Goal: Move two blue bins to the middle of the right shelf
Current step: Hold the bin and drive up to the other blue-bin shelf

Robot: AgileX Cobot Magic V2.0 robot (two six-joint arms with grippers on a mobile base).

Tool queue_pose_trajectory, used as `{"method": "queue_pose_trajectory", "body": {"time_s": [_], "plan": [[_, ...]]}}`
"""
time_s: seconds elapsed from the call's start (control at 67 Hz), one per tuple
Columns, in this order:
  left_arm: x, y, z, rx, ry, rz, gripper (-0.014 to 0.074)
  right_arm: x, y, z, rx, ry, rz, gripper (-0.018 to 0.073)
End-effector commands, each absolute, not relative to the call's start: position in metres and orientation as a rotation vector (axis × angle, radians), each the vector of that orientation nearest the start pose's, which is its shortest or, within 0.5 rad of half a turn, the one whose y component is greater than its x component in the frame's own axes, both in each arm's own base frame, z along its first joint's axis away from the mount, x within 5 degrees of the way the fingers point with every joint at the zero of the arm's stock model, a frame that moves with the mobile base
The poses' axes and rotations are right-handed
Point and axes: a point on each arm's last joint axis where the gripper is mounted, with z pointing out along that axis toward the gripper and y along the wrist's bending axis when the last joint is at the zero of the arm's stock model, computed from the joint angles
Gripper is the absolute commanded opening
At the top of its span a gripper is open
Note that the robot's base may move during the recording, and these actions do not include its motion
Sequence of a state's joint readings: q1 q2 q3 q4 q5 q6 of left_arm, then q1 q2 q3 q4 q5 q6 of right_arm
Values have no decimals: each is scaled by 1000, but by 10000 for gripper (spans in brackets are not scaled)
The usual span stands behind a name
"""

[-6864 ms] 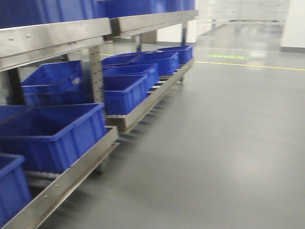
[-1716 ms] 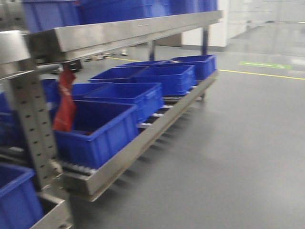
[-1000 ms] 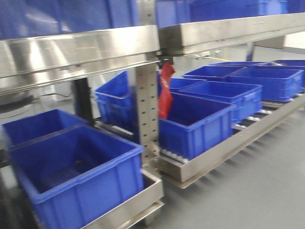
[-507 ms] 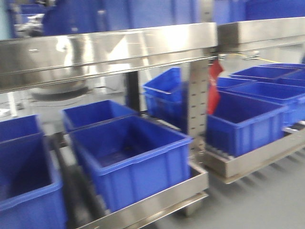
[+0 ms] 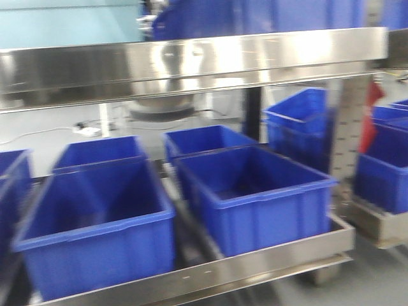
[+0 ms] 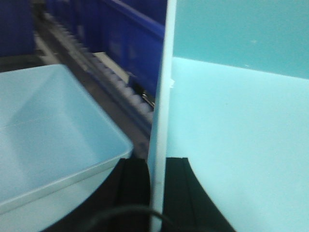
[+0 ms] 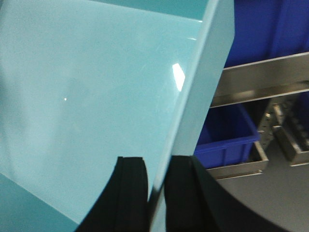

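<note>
Front: a steel rail [image 5: 191, 64] spans the rack, with dark bins [image 5: 255, 197] on the level below. A pale cyan surface [image 5: 64, 25] shows above it, top left.

Left wrist: the left fingers [image 6: 131, 188] clamp the wall of a pale bin [image 6: 231, 121]. A second pale bin [image 6: 48, 121] sits just beside it, with rollers [image 6: 120, 87] beyond.

Right wrist: the right fingers [image 7: 130, 188] pinch a pale bin's wall [image 7: 87, 87] — which bin, I cannot tell — with the rack beyond.

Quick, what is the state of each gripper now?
Left gripper: closed on the wall of a pale blue bin.
Right gripper: closed on the wall of a pale blue bin.
</note>
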State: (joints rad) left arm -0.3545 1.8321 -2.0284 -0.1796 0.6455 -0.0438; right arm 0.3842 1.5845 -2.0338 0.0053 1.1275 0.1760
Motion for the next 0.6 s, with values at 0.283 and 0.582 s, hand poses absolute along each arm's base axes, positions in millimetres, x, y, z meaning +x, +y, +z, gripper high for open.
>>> {"method": "queue_pose_trajectory", "body": {"time_s": [0.283, 0.582], "plan": [[399, -159, 456, 211, 1870, -488, -111, 293, 125, 511, -268, 2104, 367, -154], [399, -159, 456, 211, 1870, -488, -111, 293, 125, 511, -268, 2104, 367, -154]]}}
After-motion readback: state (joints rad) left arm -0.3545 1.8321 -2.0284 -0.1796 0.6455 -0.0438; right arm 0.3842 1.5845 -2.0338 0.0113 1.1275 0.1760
